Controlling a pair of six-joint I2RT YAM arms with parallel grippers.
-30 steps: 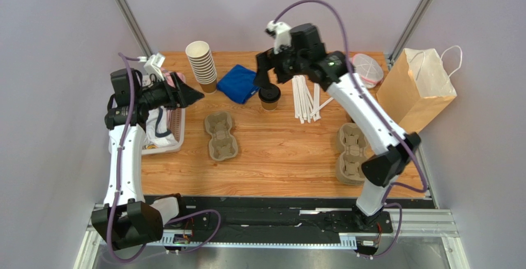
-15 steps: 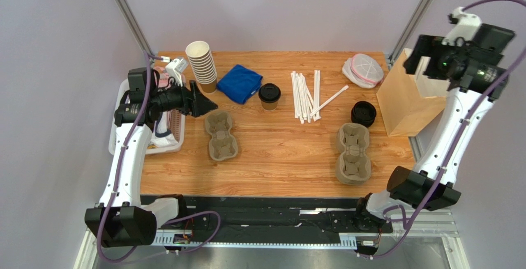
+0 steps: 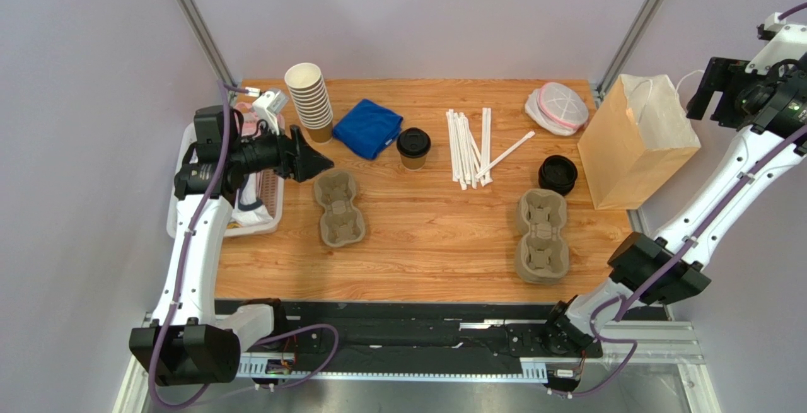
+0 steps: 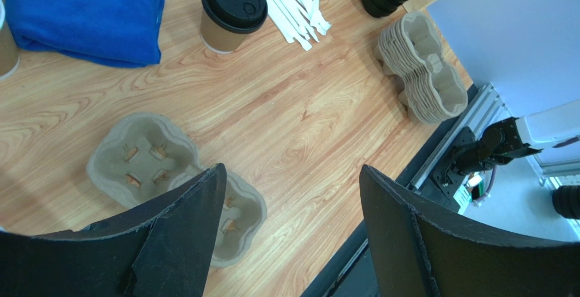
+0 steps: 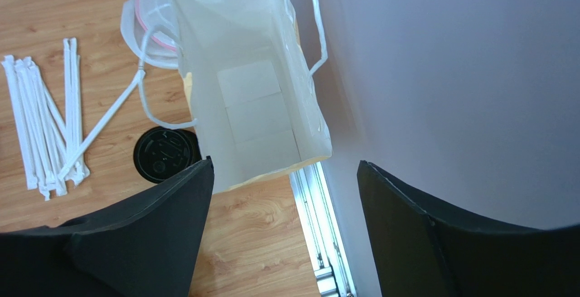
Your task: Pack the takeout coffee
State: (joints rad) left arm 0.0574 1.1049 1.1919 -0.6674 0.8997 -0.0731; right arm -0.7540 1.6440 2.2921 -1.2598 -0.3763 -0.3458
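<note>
Wooden table [image 3: 436, 238] with coffee [image 3: 413, 146], straws [image 3: 469, 148], carriers [image 3: 339, 209]

Coffee cup [image 3: 413, 147]: far middle of table [image 3: 436, 243]; cloth [image 3: 367, 127] just left, straws [image 3: 471, 146] just right.
Cup stack [image 3: 310, 101]: behind and left of cloth.
Lids [image 3: 557, 174]: between straws and paper bag [image 3: 636, 139].
Single carrier [image 3: 340, 208]: in front of cloth.
Carrier stack [image 3: 542, 235]: in front of lids.

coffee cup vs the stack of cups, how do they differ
The coffee cup is single, the stack of cups many nested. The coffee cup has a black lid; the stack of cups is open-topped. The coffee cup stands right of the blue cloth, the stack of cups left. Both are brown paper.
</note>
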